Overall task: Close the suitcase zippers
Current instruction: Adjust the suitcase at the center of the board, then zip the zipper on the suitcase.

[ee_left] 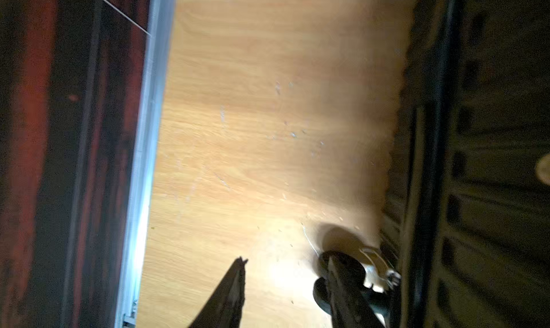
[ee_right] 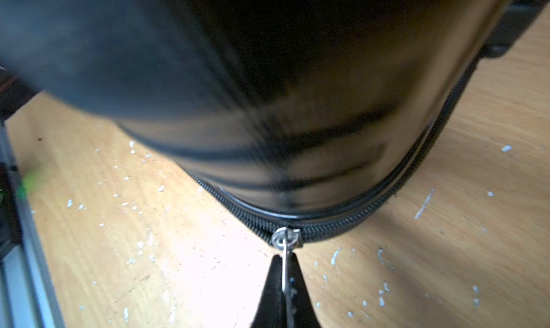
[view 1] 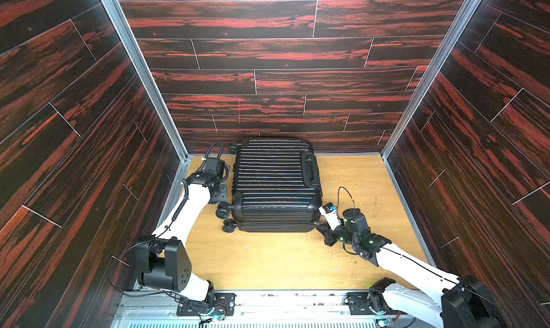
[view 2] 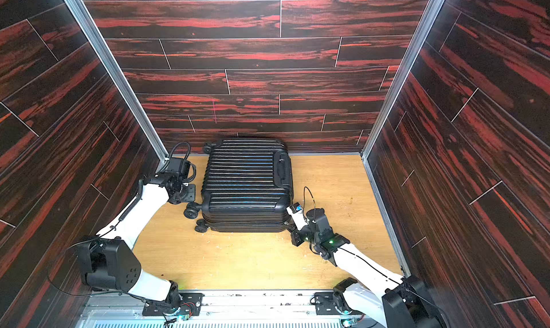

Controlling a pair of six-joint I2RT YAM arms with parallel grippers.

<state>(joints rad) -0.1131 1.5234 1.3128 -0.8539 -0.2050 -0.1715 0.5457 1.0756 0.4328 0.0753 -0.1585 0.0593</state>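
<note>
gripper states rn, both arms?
left gripper: open, nothing between the jaws.
right gripper: closed, pinching the zipper pull.

In the right wrist view, blur smears the suitcase [ee_right: 208, 73]; you cannot resolve its ribs, and the picture's upper edge cuts the shell off. The tab of the zipper pull [ee_right: 286, 250] disappears between the fingers of the right claw [ee_right: 286, 259], whose body runs off the lower edge. In the left wrist view, the whole frame is soft. Both fingers of the left claw [ee_left: 285, 258] are cut by the lower edge, and one covers part of a wheel [ee_left: 320, 295]. In both top views, the zipper track [view 1: 276, 223] is too small to read as open or closed, the left claw's tips cannot be made out beside the suitcase, and the suitcase's far side is hidden.
</note>
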